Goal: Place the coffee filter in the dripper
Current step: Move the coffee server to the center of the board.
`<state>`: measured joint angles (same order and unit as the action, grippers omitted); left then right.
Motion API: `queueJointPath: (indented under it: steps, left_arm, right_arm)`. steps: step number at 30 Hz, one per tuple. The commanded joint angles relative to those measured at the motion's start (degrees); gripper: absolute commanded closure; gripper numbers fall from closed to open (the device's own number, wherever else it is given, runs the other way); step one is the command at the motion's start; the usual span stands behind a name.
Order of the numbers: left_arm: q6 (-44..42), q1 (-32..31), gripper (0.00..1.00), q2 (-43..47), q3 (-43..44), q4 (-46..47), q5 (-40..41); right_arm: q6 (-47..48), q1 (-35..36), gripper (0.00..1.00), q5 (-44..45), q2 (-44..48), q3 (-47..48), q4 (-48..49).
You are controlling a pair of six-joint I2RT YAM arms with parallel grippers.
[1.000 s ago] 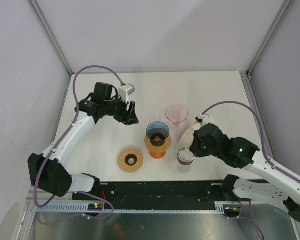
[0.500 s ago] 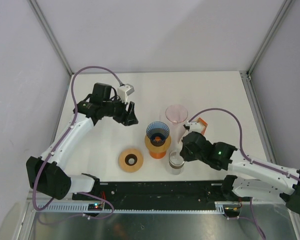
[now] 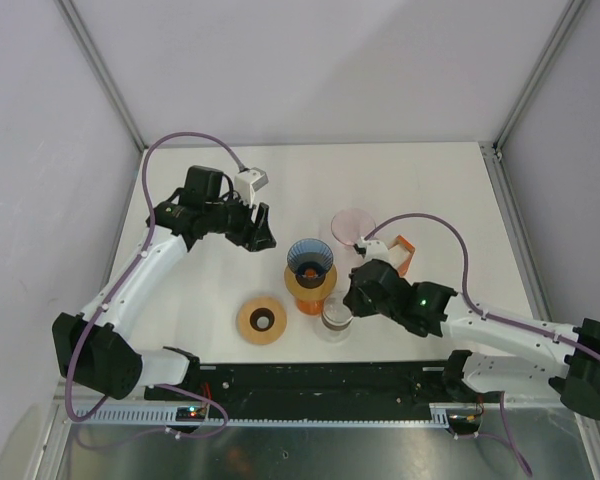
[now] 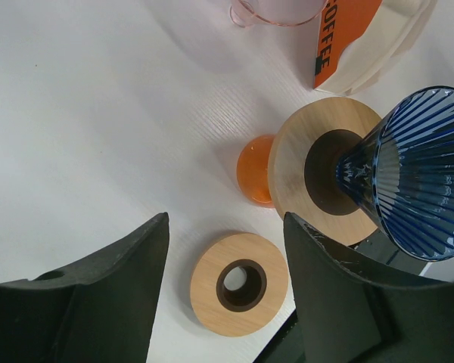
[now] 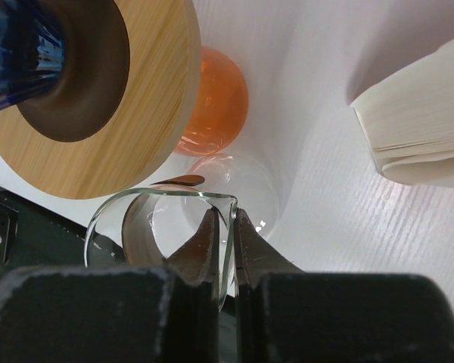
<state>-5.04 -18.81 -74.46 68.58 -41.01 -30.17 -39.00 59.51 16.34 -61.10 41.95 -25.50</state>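
Where the left arm stretches out over the far-left tabletop (image 3: 430,190), the left fingers (image 3: 261,236) point toward the centre and stand apart, gripping nothing. From its wrist view, a wooden ring (image 4: 239,283) lies flat on the tabletop below the gap. The right arm lies low along the near edge, elbow out to the right, the right fingers (image 5: 214,243) clenched on the rim wall of a clear glass (image 5: 170,215), one finger inside and one outside. The glass stands just beside the orange stand (image 5: 216,102). The blue dripper (image 3: 310,260) sits upright in the stand's wooden collar (image 5: 113,106), no filter in it yet. A pink cup (image 3: 353,226) stands behind; contents not clear. The filters (image 5: 420,125) lie stacked near the pink cup, on the far side of the right wrist, apart from both sets of fingers.
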Motion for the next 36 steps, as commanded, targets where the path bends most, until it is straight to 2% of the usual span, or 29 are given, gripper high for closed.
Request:
queueJointPath:
  steps: [1, 6, 22, 36]
  left_arm:
    - [-0.94, 0.59, 0.33, 1.77, 1.93, 1.13, 0.11]
    - [-1.00, 0.57, 0.33, 1.68, 1.96, 1.09, 0.08]
    - [-1.16, 0.65, 0.33, 2.22, 2.82, 1.11, 1.07]
    - [-2.80, 4.12, 0.33, 4.25, 4.51, 1.10, 11.24]
  right_arm:
    - [-0.62, -0.03, 1.00, 0.00, -0.57, 0.58, 4.58]
    - [-0.87, -0.61, 1.00, 0.17, 0.52, 0.74, 1.71]
    - [3.95, -4.16, 1.00, -2.50, -6.76, 4.38, 6.85]
    - [9.67, -9.26, 1.00, -8.09, -17.80, 10.14, 13.94]
